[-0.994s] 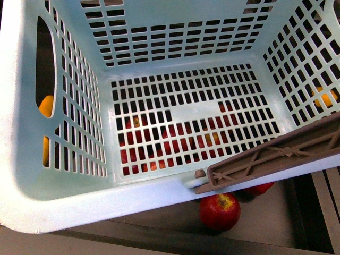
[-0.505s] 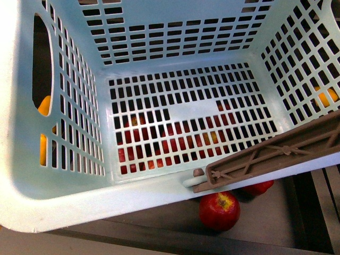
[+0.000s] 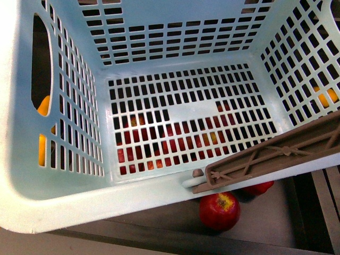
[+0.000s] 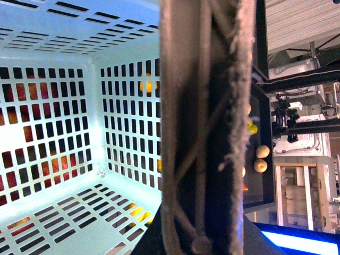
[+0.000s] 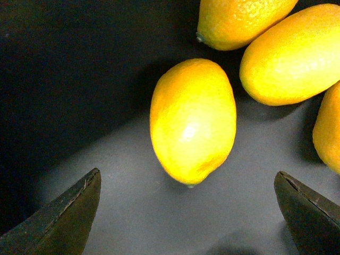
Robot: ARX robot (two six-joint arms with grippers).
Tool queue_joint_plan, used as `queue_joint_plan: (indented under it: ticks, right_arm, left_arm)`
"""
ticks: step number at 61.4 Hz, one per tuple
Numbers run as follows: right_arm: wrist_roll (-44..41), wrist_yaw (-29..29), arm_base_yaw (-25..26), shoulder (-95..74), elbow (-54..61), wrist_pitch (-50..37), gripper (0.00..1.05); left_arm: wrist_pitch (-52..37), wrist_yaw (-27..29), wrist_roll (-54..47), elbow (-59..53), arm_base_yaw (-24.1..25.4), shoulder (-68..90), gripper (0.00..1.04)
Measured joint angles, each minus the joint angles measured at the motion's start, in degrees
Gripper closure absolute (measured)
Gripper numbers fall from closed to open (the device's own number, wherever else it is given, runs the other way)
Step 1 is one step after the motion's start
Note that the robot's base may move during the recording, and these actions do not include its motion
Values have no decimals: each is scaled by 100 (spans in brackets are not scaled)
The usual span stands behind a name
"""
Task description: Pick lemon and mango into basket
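The right gripper (image 5: pixel 187 171) is spread wide and holds nothing. Its two dark fingertips stand either side of the lemon (image 5: pixel 193 119), apart from it, with the fruit's pointed end toward the gap. That spread looks chosen to clear the lemon's plump middle, so I judge this to be the approach for a first pick. The lemon lies on its side on the dark grey bench (image 5: pixel 122 207), clear of its neighbours. These are the longer fruit just beside it, which I take for the mango (image 5: pixel 295 56), and a pebbled orange fruit (image 5: pixel 239 21) beyond. The free space around the lemon probably makes it the easier target.

The left gripper does not show in its own wrist view, so I cannot tell how open it is. The brown-grey handle (image 4: pixel 204 127) runs close along that camera, which suggests this arm carries the basket (image 3: pixel 79 207) by it. In the front view the basket is tilted, its mouth toward the camera, and empty. A red apple (image 3: pixel 219 211) lies below its near rim. Held so, the basket offers a wide opening for dropping fruit in.
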State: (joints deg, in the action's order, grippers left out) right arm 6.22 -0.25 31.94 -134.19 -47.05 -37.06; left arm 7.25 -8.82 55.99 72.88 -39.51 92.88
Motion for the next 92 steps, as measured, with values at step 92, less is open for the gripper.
queue_joint_plan:
  ticks: [92]
  right_arm:
    - [-63,-247,107,-1001,-1340,643,50]
  left_arm:
    - [0,-2,0,0,0,0,100]
